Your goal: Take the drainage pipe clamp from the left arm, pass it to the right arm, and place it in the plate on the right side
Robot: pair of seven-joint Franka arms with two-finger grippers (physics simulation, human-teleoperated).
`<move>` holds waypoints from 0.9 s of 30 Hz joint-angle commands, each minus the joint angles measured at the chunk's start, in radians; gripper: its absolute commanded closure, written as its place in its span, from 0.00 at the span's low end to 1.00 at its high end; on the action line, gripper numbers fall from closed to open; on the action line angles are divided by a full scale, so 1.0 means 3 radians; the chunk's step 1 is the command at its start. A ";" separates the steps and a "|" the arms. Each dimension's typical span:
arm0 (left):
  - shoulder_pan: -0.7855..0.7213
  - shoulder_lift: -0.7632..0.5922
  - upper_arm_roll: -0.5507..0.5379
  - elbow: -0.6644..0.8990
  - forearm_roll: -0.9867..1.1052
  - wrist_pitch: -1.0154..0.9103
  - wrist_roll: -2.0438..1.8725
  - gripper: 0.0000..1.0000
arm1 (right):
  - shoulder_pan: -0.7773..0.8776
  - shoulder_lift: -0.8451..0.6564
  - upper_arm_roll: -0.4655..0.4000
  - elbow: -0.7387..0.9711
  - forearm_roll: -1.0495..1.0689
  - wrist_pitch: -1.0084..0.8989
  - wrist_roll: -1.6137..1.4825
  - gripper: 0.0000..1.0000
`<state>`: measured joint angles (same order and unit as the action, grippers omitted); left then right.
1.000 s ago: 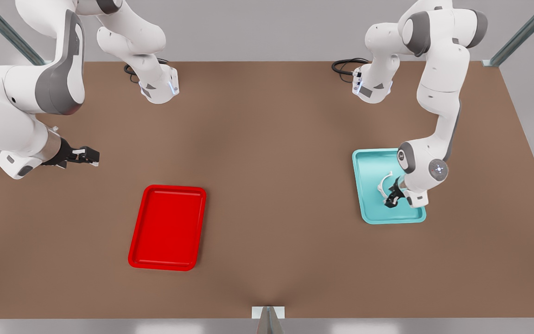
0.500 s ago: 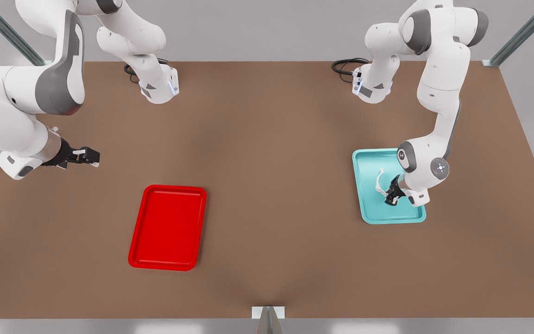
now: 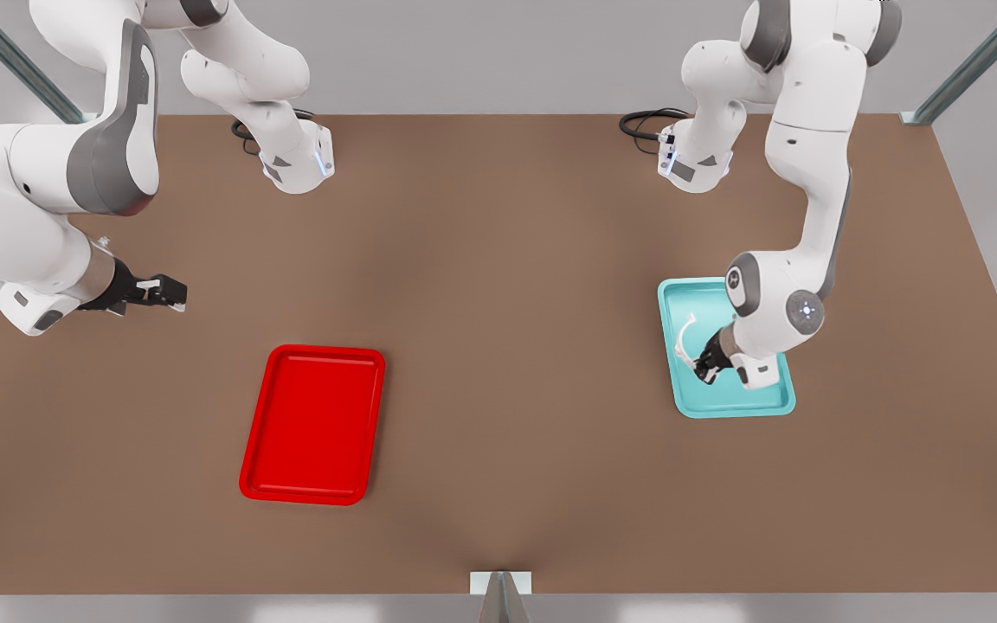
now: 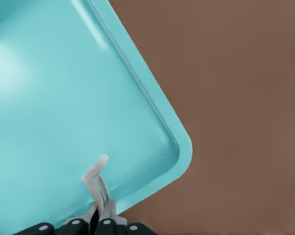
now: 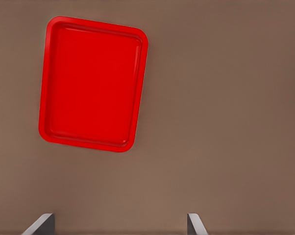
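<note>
The drainage pipe clamp [image 3: 683, 336] sits pinched in the left gripper [image 3: 706, 368] just above the teal tray [image 3: 728, 402], so pickup looks done and next it probably needs carrying toward the waiting, spread-open right gripper [image 3: 171, 292] for the handover.

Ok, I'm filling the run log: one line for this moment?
left gripper: shut on clamp, above teal tray | right gripper: open, waiting | red tray: empty
</note>
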<state>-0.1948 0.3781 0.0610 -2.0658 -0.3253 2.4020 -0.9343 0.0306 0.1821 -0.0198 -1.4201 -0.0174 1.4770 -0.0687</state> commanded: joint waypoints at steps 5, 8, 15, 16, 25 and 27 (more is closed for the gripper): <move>-0.0557 0.0391 -0.0117 0.0990 0.0282 -0.1058 -0.2121 0.79 | 0.0154 0.0252 0.0061 0.0071 0.0022 0.0113 -0.0001 0.00; -0.0792 0.0642 -0.0117 0.1399 0.0282 -0.1109 -0.2694 0.79 | 0.0424 0.0457 0.0061 0.0065 0.0104 0.0537 0.0086 0.00; -0.0971 0.1061 -0.0300 0.2141 0.0256 -0.1170 -0.4540 0.79 | 0.1130 0.0661 0.0061 -0.0042 0.0130 0.1238 0.1471 0.00; -0.0966 0.1112 -0.0331 0.2207 0.0246 -0.1129 -0.4744 0.79 | 0.1181 0.0661 0.0061 -0.0047 0.0119 0.1243 0.1655 0.00; -0.1155 0.1225 -0.0388 0.2310 0.0266 -0.0485 -0.4995 0.79 | 0.1549 0.0661 0.0061 -0.0635 0.0119 0.2030 0.2106 0.00; -0.1201 0.1286 -0.0388 0.2432 0.0261 -0.0490 -0.5006 0.79 | 0.1626 0.0682 0.0061 -0.0691 0.0119 0.2097 0.2106 0.00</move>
<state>-0.5503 0.7596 -0.0551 -1.3465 -0.2465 2.2062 -1.9287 0.5142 0.3859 -0.0015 -1.6211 0.0176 2.0060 0.2856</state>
